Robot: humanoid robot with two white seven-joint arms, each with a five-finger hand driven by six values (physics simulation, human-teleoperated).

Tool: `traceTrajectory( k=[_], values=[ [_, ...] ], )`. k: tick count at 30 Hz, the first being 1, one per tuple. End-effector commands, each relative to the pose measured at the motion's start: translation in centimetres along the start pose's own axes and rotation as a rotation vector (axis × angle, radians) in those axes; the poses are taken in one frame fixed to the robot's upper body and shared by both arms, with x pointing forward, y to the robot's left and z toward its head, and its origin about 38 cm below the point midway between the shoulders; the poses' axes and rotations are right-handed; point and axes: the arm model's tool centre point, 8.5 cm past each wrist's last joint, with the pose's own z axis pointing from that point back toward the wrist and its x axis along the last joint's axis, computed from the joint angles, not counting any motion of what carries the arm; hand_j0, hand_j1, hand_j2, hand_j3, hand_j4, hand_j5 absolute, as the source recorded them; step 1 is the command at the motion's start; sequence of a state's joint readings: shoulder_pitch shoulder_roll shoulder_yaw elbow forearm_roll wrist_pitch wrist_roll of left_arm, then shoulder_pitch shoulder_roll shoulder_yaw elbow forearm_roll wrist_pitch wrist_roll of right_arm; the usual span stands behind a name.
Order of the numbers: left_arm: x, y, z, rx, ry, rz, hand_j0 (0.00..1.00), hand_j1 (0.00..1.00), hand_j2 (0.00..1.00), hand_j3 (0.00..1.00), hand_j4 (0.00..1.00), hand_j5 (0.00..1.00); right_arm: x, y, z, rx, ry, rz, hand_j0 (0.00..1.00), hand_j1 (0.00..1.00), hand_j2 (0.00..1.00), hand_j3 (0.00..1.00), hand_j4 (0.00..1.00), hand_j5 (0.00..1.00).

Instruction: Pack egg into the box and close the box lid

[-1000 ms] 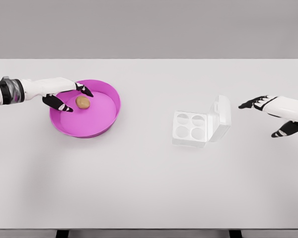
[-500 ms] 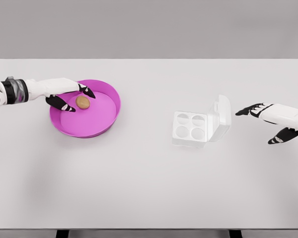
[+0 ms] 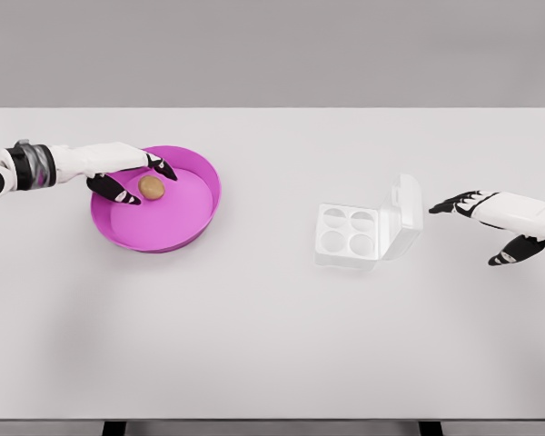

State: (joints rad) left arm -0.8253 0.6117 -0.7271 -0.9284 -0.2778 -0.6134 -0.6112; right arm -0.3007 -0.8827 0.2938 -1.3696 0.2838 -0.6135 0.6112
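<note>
A brown egg (image 3: 152, 187) lies in the pink bowl (image 3: 177, 227) at the table's left. My left hand (image 3: 138, 180) reaches into the bowl from the left, fingers spread around the egg, thumb in front and fingers behind, without gripping it. The white egg box (image 3: 350, 232) stands right of centre with four hollow cups, its lid (image 3: 403, 215) raised on the right side. My right hand (image 3: 477, 223) hovers open just right of the lid, fingertips pointing at it and apart from it.
The white table (image 3: 254, 345) spreads wide below and between the bowl and the box. Its far edge runs behind the bowl.
My left hand has slid a little further in around the egg. My right hand dropped lower and moved slightly left toward the lid.
</note>
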Motion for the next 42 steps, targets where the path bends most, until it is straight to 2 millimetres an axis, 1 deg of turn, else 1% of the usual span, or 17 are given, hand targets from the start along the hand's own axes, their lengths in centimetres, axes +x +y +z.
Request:
traceTrajectory(
  k=[1,8,19,23,32,37,42],
  values=[
    [-0.06,0.07,0.06,0.003,0.003,0.002,0.76,0.76,0.76,0.76,0.76,0.76,-0.04,-0.1,0.1,-0.004,0.001,-0.005,1.0,1.0,1.0,1.0,1.0,1.0],
    [0.0,0.15,-0.02,0.002,0.005,-0.005,0.76,0.76,0.76,0.76,0.76,0.76,-0.01,0.27,0.04,0.001,0.0,-0.01,1.0,1.0,1.0,1.0,1.0,1.0],
    [0.0,0.07,-0.1,-0.005,0.01,-0.014,0.75,0.75,0.75,0.75,0.75,0.75,0.13,0.31,-0.17,-0.002,-0.006,-0.012,1.0,1.0,1.0,1.0,1.0,1.0],
    [0.31,0.01,-0.61,-0.008,0.002,-0.017,0.75,0.75,0.75,0.75,0.75,0.75,0.13,0.31,-0.17,-0.002,-0.006,-0.012,1.0,1.0,1.0,1.0,1.0,1.0],
    [0.19,-0.19,-0.71,-0.016,0.008,-0.017,0.75,0.75,0.75,0.75,0.75,0.75,0.13,0.31,-0.17,-0.002,-0.006,-0.012,1.0,1.0,1.0,1.0,1.0,1.0],
    [-0.24,-0.48,-0.58,-0.02,0.019,-0.005,0.75,0.75,0.75,0.75,0.75,0.75,0.16,0.4,-0.22,-0.001,-0.007,-0.014,1.0,1.0,1.0,1.0,1.0,1.0],
    [-0.24,-0.48,-0.58,-0.02,0.019,-0.005,0.73,0.73,0.73,0.73,0.73,0.73,0.18,0.57,-0.18,0.002,-0.007,-0.015,1.0,1.0,1.0,1.0,1.0,1.0]
  ],
)
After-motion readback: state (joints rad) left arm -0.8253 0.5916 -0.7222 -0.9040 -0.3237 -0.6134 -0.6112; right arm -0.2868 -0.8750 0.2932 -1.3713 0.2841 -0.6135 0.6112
